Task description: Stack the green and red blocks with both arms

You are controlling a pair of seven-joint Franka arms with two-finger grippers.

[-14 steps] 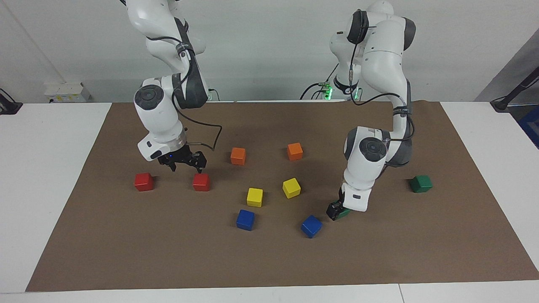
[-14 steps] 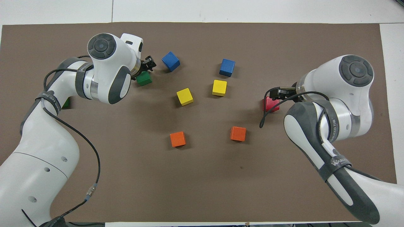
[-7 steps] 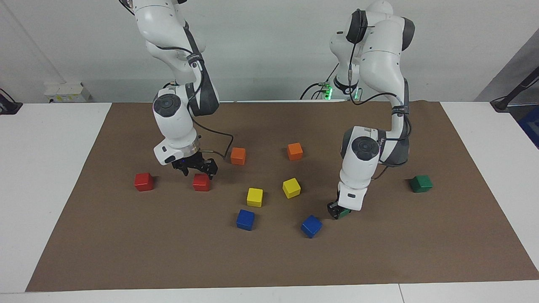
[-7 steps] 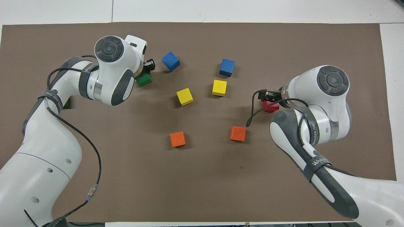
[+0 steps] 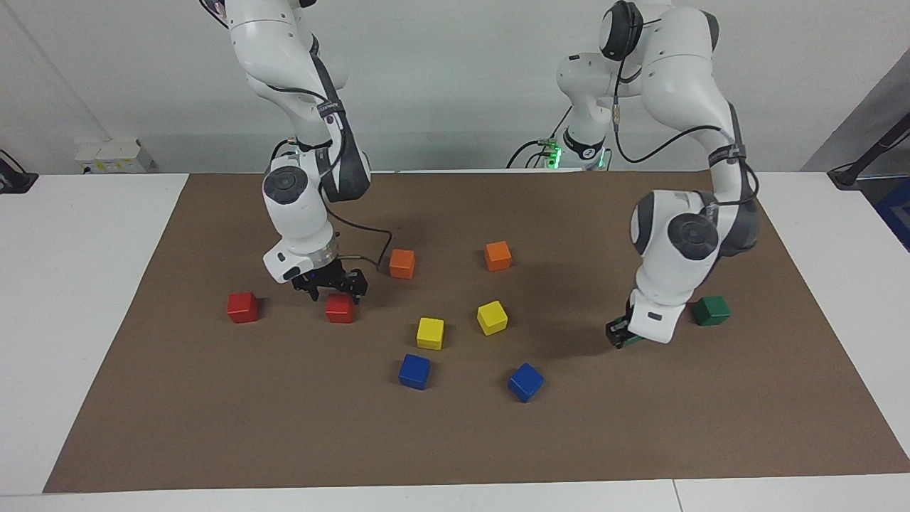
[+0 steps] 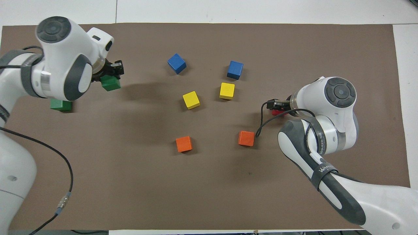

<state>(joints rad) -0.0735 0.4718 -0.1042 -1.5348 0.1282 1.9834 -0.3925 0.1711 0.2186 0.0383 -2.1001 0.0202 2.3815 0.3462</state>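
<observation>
My left gripper point(image 5: 621, 335) is shut on a dark green block point(image 5: 635, 340) and holds it just above the mat, beside the second green block point(image 5: 711, 311), toward the left arm's end. In the overhead view the held block point(image 6: 111, 84) shows under the left gripper point(image 6: 112, 72), with the second green block point(image 6: 61, 105) nearer to the robots. My right gripper point(image 5: 333, 284) is open and low over a red block point(image 5: 340, 308), its fingers to either side of the block's top. The second red block point(image 5: 242, 306) lies toward the right arm's end, hidden by the right arm in the overhead view.
On the brown mat point(image 5: 455, 441) lie two orange cubes point(image 5: 402, 263) point(image 5: 498, 255), two yellow cubes point(image 5: 430, 333) point(image 5: 492, 317) and two blue cubes point(image 5: 414, 371) point(image 5: 525, 382) in the middle. White table shows around the mat.
My left gripper has carried the green block away from the blue cube toward the second green block. My right gripper has moved over the red block and come lower.
</observation>
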